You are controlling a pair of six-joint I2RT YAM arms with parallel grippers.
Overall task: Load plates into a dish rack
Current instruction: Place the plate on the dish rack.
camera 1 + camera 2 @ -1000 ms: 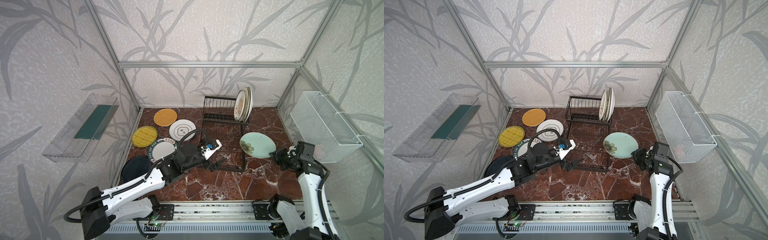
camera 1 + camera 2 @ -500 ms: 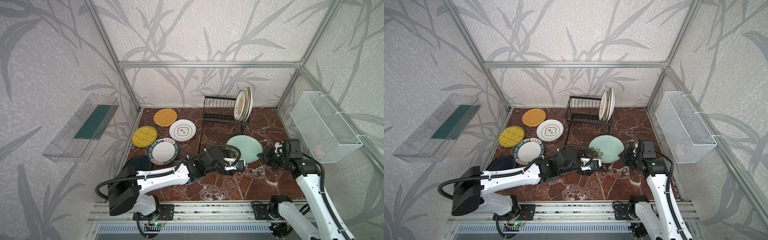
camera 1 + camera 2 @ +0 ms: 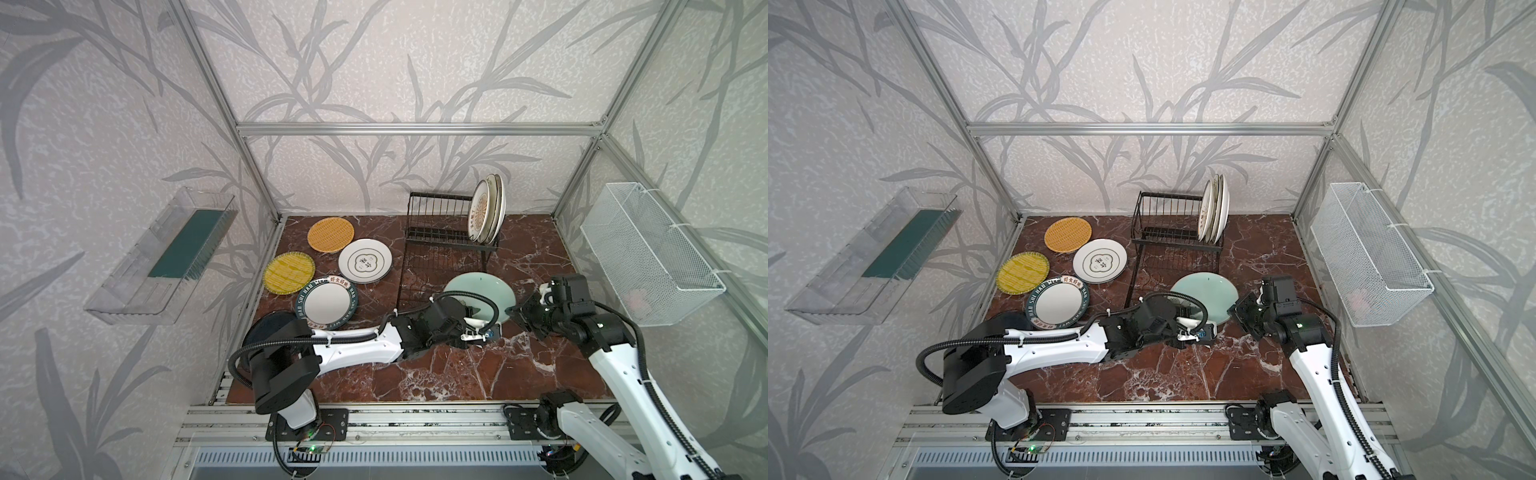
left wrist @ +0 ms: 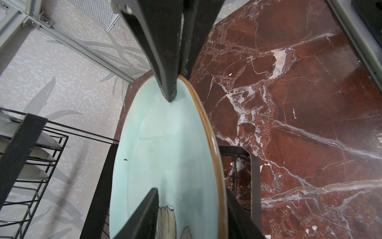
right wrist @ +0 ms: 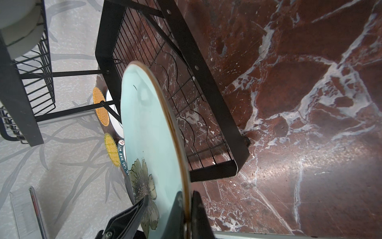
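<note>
The left claw (image 4: 191, 188) is straddling the near rim of the teal plate (image 3: 486, 282). Its jaws are standing apart, one over the flowered face and one behind the rim. Across the plate, the right claw (image 5: 187, 196) is clamping the rim and holding the plate tilted on edge above the surface (image 3: 457, 374). Just beyond both claws, the tray of the rack (image 3: 444, 239) is lying behind the plate. Farther past them, racked plates (image 3: 484, 208) are standing in the end slots. Well off to the left claw's left, five flat plates (image 3: 365, 261) are lying on the surface.
</note>
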